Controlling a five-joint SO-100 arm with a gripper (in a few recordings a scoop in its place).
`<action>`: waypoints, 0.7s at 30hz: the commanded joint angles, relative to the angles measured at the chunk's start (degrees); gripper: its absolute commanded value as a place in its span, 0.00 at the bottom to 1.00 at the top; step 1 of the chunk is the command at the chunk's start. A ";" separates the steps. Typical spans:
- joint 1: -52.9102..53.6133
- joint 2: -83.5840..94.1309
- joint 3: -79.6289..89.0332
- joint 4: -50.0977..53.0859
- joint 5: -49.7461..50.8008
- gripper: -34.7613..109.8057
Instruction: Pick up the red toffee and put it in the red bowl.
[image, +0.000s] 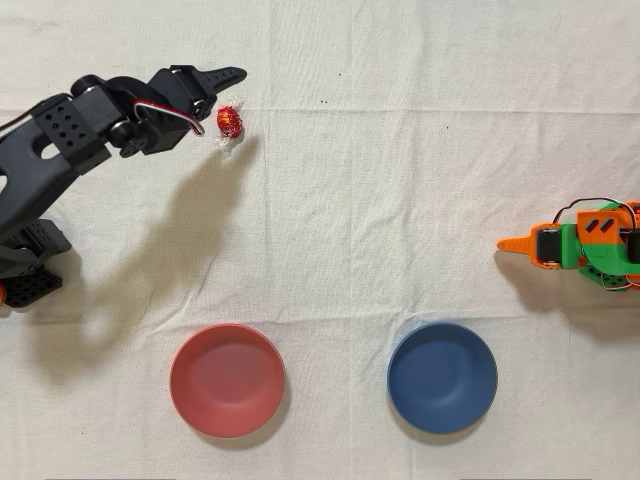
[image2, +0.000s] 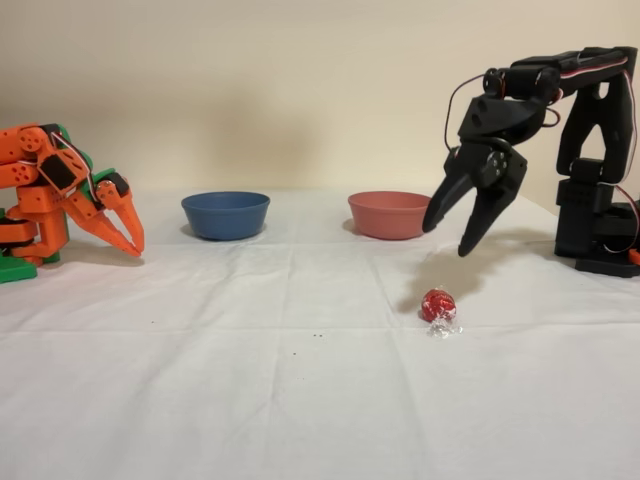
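Observation:
The red toffee lies on the white cloth at the upper left of the overhead view; in the fixed view the toffee sits at the right of centre, its clear wrapper ends sticking out. My black gripper hangs open a little above it, fingers pointing down, nothing between them. From overhead the gripper is just beside the candy, not touching. The red bowl stands empty at the lower left of the overhead view; the fixed view has this red bowl behind the gripper.
A blue bowl of the same size stands empty to the right of the red one in the overhead view, and this blue bowl is to its left in the fixed view. The idle orange arm rests at the far right edge.

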 joint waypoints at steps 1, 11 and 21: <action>-0.09 3.52 2.55 -2.46 0.35 0.49; 0.09 1.67 7.03 -10.11 -0.09 0.48; 0.79 -1.32 9.76 -14.68 0.62 0.47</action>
